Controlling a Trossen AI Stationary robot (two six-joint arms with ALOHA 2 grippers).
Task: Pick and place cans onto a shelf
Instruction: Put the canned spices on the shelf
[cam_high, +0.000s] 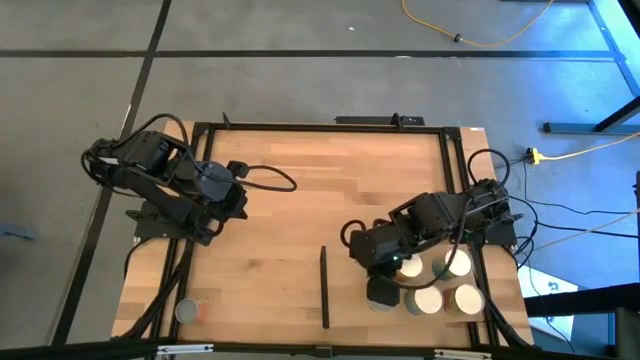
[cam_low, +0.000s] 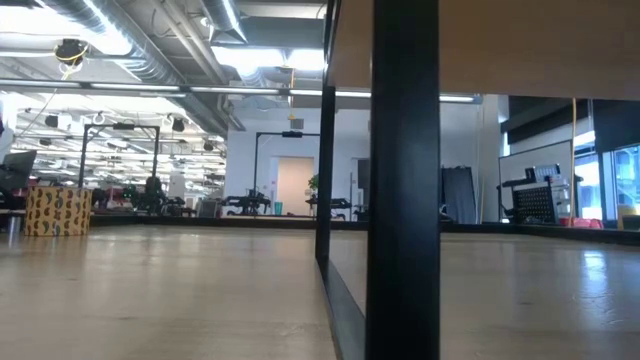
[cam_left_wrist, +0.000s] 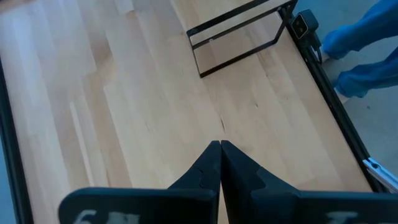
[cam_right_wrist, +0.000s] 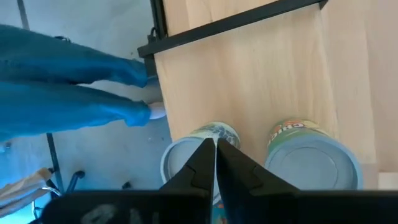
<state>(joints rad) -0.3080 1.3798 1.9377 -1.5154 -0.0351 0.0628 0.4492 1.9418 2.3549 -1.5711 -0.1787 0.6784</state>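
Down at the worktop's (cam_high: 280, 190) near right corner, the right end effector (cam_high: 385, 275) hung over a huddle of cans (cam_high: 430, 298), fingers pressed together and holding nothing. In its wrist view the shut tips sat right above one silver-topped can (cam_right_wrist: 186, 158), with a second can (cam_right_wrist: 314, 158) just beside it. One stray can (cam_high: 187, 311) stood alone at the near left corner. The left end effector (cam_left_wrist: 219, 163) waited over the left edge, also pinched shut and empty. The shelf's black strip (cam_high: 324, 287) ran just left of the huddle. My guess: these tins are rigid, fairly light, with slick round walls, so I'd spread the fingers wide and clamp across the middle of the body, not the rim.
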